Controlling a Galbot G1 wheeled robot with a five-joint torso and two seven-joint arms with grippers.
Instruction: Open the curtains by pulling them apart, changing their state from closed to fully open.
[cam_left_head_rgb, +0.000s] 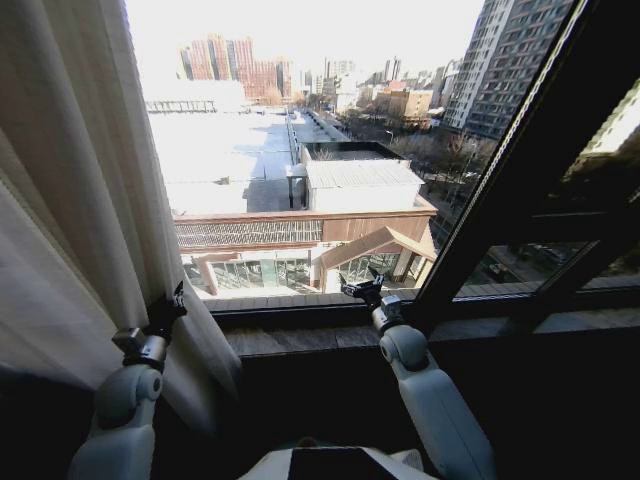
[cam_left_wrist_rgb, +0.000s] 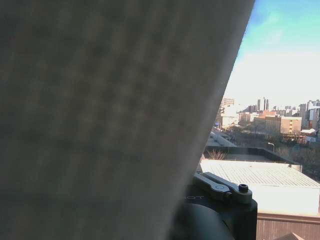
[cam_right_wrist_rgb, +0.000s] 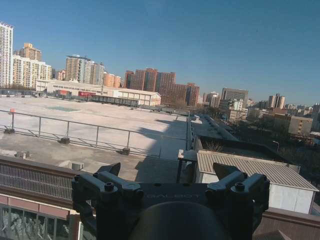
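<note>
A white pleated panel of the curtains (cam_left_head_rgb: 70, 200) hangs bunched at the left side of the window. My left gripper (cam_left_head_rgb: 172, 308) is raised against its inner edge, touching the fabric low down near the sill. In the left wrist view the curtain fabric (cam_left_wrist_rgb: 100, 120) drapes close over the camera. My right gripper (cam_left_head_rgb: 360, 288) is held up before the bare glass at the window's middle, apart from any fabric. Seen from the right wrist, my right gripper (cam_right_wrist_rgb: 169, 172) is open with nothing between its fingers.
A dark stone window sill (cam_left_head_rgb: 300, 335) runs across just below both grippers. Thick black window frame bars (cam_left_head_rgb: 520, 170) slant up on the right. Rooftops and city buildings lie beyond the glass.
</note>
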